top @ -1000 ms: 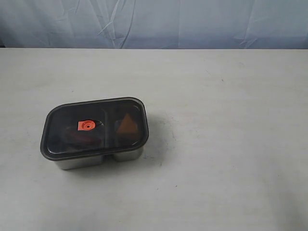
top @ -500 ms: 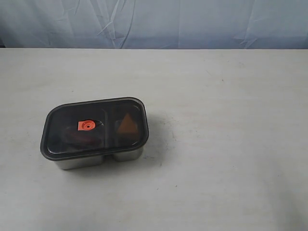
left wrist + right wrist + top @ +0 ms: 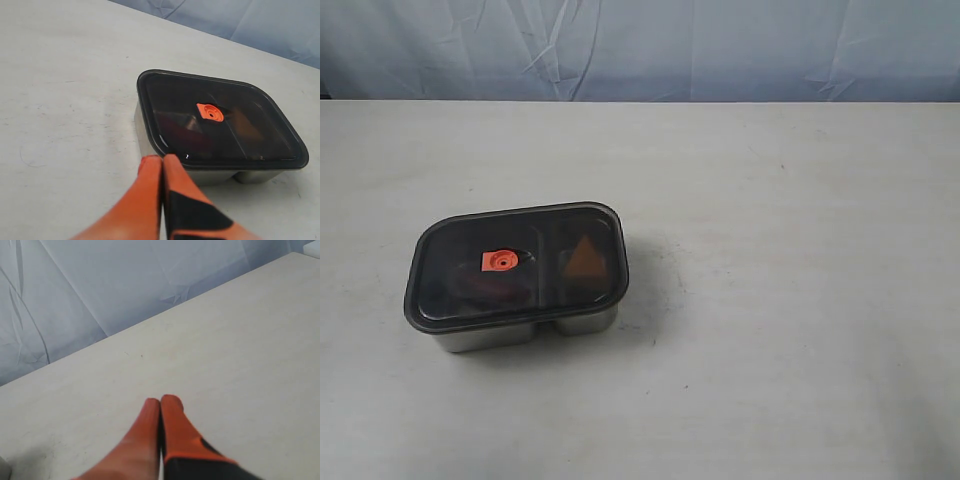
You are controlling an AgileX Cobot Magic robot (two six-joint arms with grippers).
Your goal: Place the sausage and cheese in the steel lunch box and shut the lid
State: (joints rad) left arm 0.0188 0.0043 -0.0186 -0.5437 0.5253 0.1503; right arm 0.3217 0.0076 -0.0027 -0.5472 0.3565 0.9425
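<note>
The steel lunch box [image 3: 510, 330] [image 3: 220, 176] stands on the table's left half with the dark see-through lid [image 3: 445, 250] [image 3: 170, 95] seated on it, orange valve [image 3: 498, 261] [image 3: 210, 112] on top. Through the lid the cheese [image 3: 584, 260] shows as an orange-looking triangle in the right compartment. A dim reddish shape below the valve is the sausage [image 3: 485, 287]. My left gripper [image 3: 161, 159] is shut and empty, hanging just short of the box's near edge. My right gripper [image 3: 160, 401] is shut and empty over bare table. Neither arm appears in the exterior view.
A white table [image 3: 790, 300] spreads wide on the box's right and front. A wrinkled blue cloth backdrop [image 3: 640, 45] [image 3: 75, 290] runs along the table's far edge.
</note>
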